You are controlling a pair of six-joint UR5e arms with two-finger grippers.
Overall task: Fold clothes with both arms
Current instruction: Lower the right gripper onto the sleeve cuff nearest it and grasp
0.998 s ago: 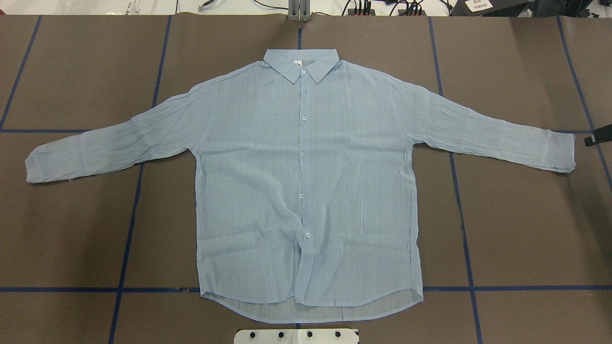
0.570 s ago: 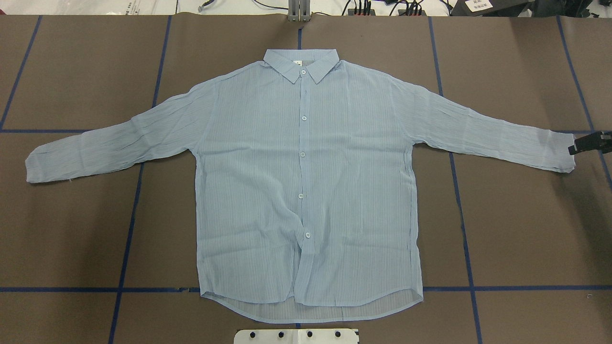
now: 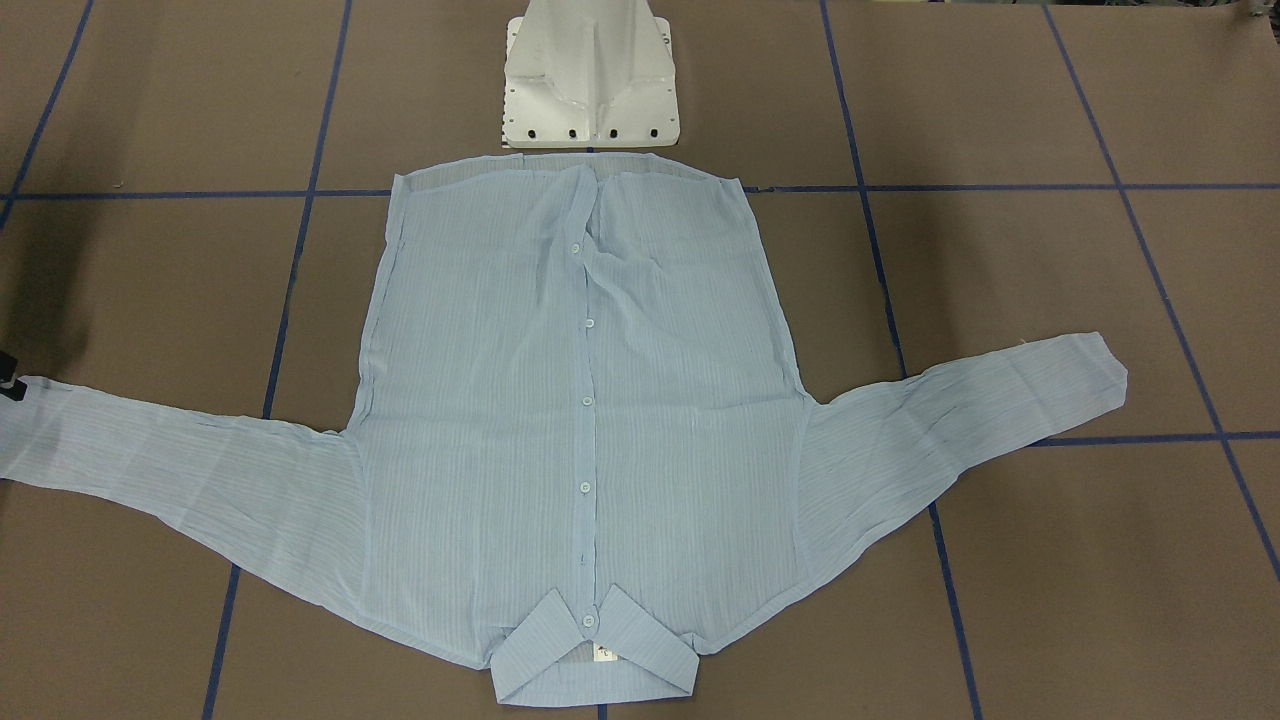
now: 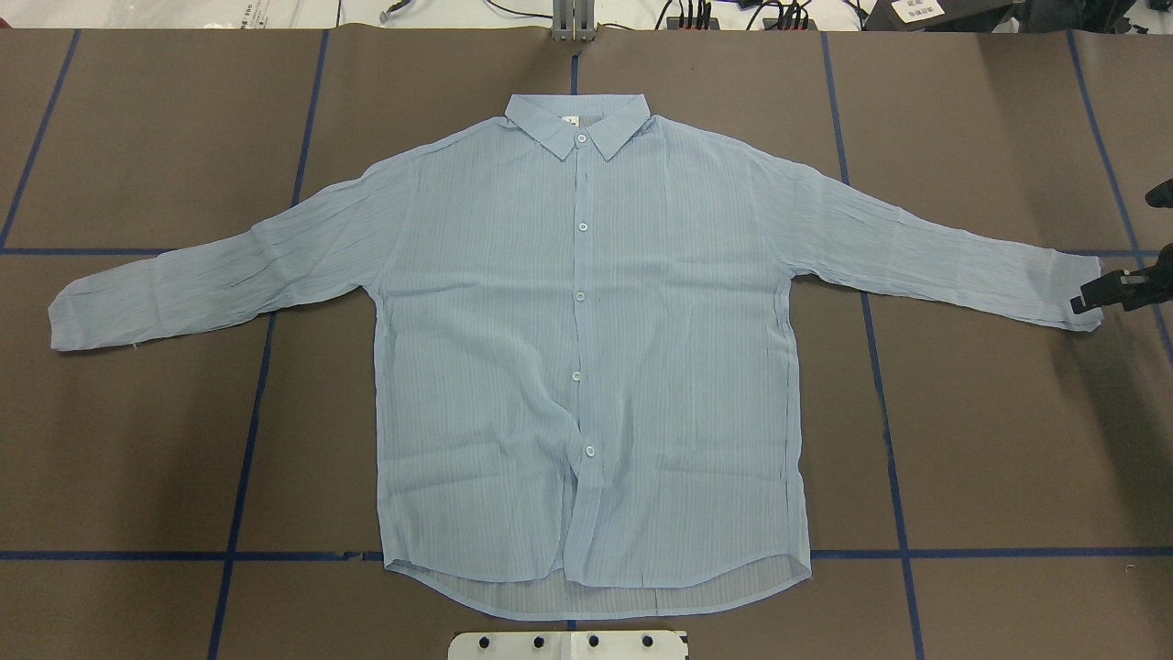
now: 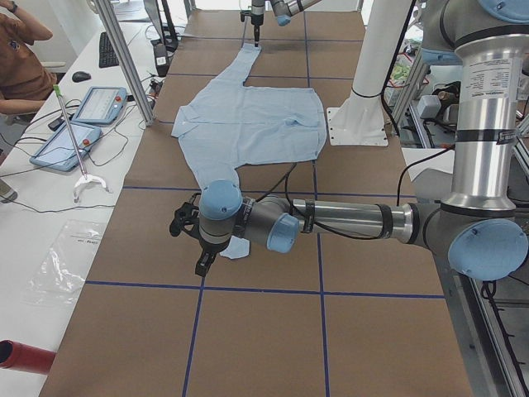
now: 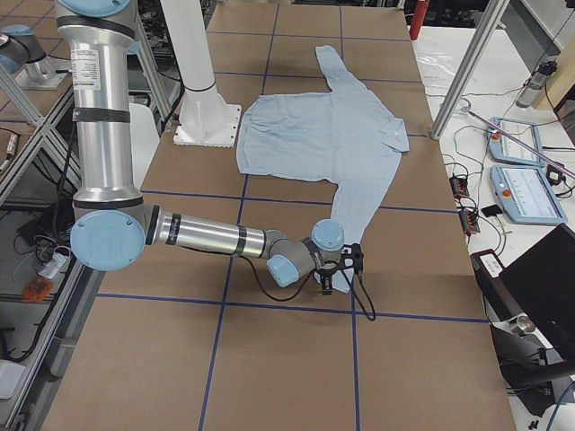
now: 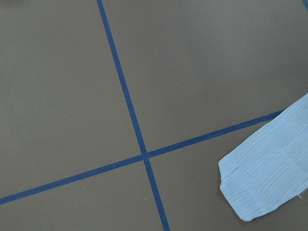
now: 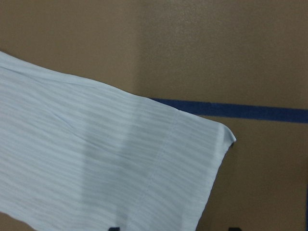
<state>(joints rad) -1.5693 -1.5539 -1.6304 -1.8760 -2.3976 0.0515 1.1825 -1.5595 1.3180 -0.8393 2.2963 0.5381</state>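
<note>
The pale blue shirt (image 4: 586, 348) lies flat and face up, buttoned, collar (image 4: 579, 124) at the far side and both sleeves spread out. My right gripper (image 4: 1081, 301) hovers at the right sleeve's cuff (image 4: 1072, 289). In the right wrist view that cuff (image 8: 192, 159) covers the lower left of the frame, and two dark fingertips (image 8: 113, 228) peek in far apart at the bottom, so the gripper is open. My left gripper (image 5: 201, 263) hangs beside the left cuff (image 5: 237, 248) and shows only in the exterior left view, with its fingers open. The left wrist view catches that cuff (image 7: 264, 183) at lower right.
The white pedestal base (image 3: 590, 80) stands just behind the shirt's hem. Blue tape lines (image 4: 247, 431) grid the brown table cover. Beyond the collar side are frame posts (image 5: 124, 58), tablets (image 5: 99, 103) on a white bench, and a seated person (image 5: 21, 58).
My right gripper has come in from the view's right edge, moving left and slightly down until its tip reaches the right cuff. The shirt has not shifted.
</note>
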